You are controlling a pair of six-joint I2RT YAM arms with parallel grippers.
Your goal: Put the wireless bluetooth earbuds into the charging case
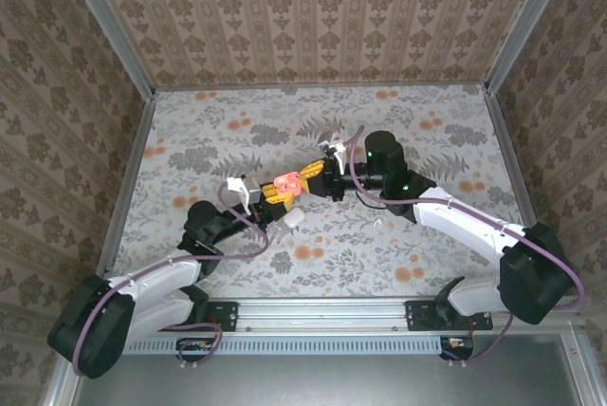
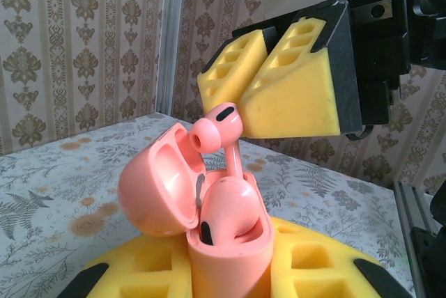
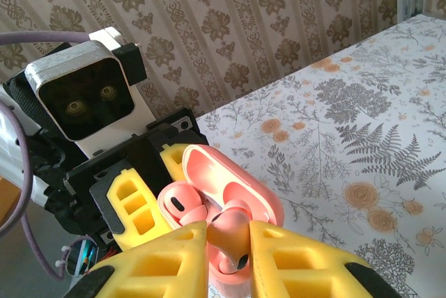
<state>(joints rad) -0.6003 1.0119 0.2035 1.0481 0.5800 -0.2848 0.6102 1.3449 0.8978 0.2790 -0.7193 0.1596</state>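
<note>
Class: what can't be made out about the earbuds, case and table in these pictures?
- Bottom of the charging case: left wrist view, cut off by the frame edge.
- The earbud in the right gripper: right wrist view, sides covered by its jaws.
- The pale lump: top view, too small to identify.

damask-patterned brown walls [image 1: 313, 8] enclose a floral-printed table [image 1: 209, 131] edged by aluminium rails [image 1: 332, 304].

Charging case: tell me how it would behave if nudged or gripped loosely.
The charging case looks glossy and rounded, so it would probably slip or twist in the left gripper under a push. Its open lid hangs to one side on a hinge, so it likely tips that way and may swing shut. It looks like rigid, light plastic.
</note>
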